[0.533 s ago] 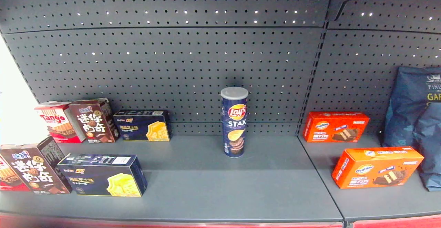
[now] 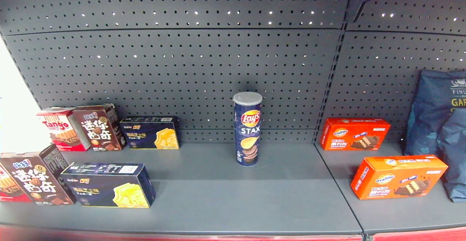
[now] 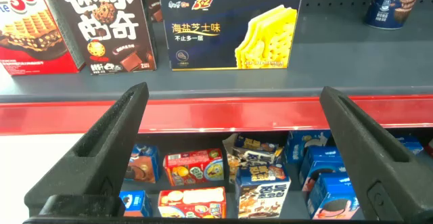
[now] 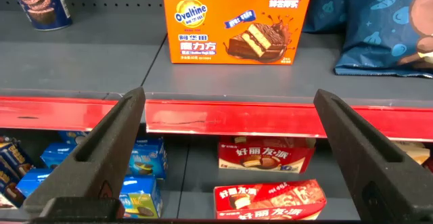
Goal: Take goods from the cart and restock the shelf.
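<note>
- Left gripper stood spread wide and empty, its black wedge-shaped fingers matte.
- Right gripper was likewise spread, holding nothing.
- A cylindrical can stood upright at frame centre on the flat grey shelf, before a perforated panel.

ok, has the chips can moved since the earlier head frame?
No. The chips can stands upright at the same spot, same gap to the pegboard seam on its right.
</note>
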You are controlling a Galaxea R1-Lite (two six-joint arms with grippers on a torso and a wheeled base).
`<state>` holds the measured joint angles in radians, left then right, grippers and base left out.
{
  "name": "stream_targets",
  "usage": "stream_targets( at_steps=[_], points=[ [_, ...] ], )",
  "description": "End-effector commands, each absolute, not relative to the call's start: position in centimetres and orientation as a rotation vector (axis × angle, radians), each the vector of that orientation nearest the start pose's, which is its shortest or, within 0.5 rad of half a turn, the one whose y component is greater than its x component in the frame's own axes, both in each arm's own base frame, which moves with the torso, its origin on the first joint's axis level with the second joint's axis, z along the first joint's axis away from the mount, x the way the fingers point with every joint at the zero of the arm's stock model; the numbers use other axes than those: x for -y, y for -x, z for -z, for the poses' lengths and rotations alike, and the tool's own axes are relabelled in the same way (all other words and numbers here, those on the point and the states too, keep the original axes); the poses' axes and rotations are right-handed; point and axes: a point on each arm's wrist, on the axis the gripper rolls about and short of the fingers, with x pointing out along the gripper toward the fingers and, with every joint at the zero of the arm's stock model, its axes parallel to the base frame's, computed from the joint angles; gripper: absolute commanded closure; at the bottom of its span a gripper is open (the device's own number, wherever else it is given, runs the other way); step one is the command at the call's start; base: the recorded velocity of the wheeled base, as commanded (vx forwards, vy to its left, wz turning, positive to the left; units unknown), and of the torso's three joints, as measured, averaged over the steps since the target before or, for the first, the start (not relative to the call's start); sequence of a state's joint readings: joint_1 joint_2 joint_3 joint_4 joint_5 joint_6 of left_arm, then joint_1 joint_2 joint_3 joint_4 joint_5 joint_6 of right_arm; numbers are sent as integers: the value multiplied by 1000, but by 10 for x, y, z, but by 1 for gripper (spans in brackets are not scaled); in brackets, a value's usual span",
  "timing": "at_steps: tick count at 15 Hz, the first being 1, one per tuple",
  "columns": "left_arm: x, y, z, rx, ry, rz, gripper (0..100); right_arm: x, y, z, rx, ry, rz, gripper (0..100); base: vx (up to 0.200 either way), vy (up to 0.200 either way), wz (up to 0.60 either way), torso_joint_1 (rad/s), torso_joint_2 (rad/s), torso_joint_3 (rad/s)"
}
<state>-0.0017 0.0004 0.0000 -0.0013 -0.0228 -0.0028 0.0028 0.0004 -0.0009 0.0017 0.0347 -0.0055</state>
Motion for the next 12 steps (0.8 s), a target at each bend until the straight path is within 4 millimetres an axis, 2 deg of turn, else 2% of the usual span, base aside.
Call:
stream_targets(
  at_steps=[1,9,12],
  points=[
    [0,23,-76,1,3,25,0,-1,23,-75,-1,6,-40,0,0,0,0,0,0,0],
    [0,23,-76,1,3,25,0,-1,23,-75,-1,8,-37,0,0,0,0,0,0,0],
    [0,23,-76,1,3,23,0,-1,23,-75,-1,9,-37,0,0,0,600,2,1,1]
  ],
)
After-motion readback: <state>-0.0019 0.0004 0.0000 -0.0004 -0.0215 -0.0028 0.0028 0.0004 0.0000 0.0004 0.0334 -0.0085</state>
